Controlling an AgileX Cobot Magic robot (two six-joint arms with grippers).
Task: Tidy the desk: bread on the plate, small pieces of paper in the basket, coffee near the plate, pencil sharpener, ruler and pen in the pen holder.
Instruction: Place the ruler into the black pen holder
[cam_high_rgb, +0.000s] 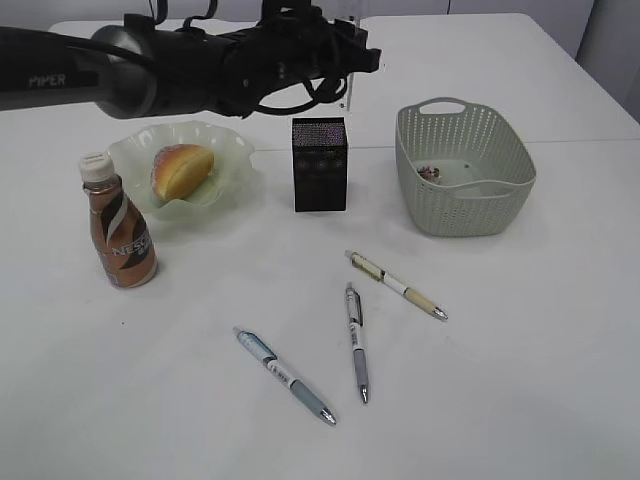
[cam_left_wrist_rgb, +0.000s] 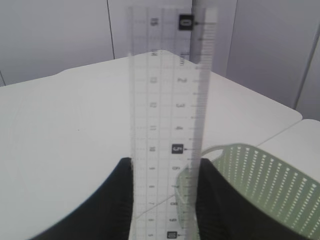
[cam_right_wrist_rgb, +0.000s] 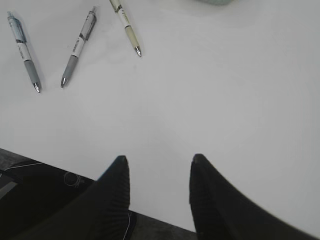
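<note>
The clear ruler (cam_left_wrist_rgb: 167, 125) is clamped upright in the left gripper (cam_left_wrist_rgb: 165, 200) above the pen holder (cam_high_rgb: 319, 163); if misaligned, the rim could be struck and the holder toppled. The right gripper (cam_right_wrist_rgb: 159, 192) is held with jaws parted, empty.

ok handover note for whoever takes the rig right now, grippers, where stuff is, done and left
Left gripper: shut on the clear ruler, held in the air.
Right gripper: open, empty, above bare table.
Done: bread on the plate, coffee bottle beside it, paper scrap in the basket.
Left: ruler into the black pen holder, then the three pens.
Pencil sharpener not visible.
</note>
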